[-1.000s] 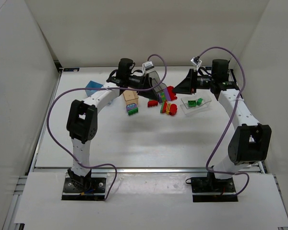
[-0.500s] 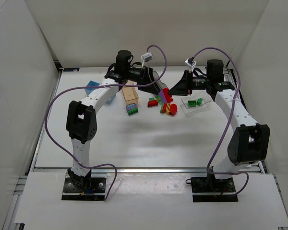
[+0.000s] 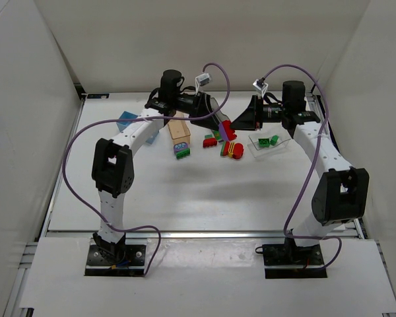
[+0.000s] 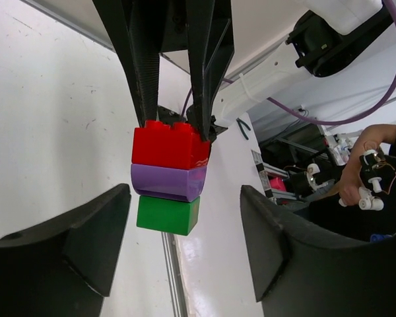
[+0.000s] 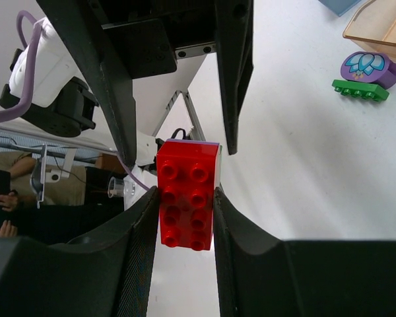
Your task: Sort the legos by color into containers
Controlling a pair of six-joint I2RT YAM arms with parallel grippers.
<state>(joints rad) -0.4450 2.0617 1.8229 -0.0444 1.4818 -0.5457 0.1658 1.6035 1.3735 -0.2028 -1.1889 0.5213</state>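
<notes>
A stacked clump (image 3: 225,130) of a red, a purple and a green lego hangs in the air between my two grippers at the back middle. My right gripper (image 3: 235,124) is shut on its red brick (image 5: 187,195); the right wrist view shows both fingers pressed on its sides. My left gripper (image 3: 215,123) faces it, open. In the left wrist view the clump (image 4: 169,178) sits between my wide-apart left fingers (image 4: 99,231) without touching them. The clear bin (image 3: 269,144) holds green legos (image 3: 269,140).
Loose red legos (image 3: 210,140) and a red-and-yellow piece (image 3: 234,150) lie under the grippers. A tan-orange bin (image 3: 179,132) has a green-and-purple piece (image 3: 182,151) in front of it. A light blue bin (image 3: 127,121) stands far left. The dark grey bin is not made out.
My right gripper still holds the clump next to my left gripper. In the last half second hardly anything has moved.
</notes>
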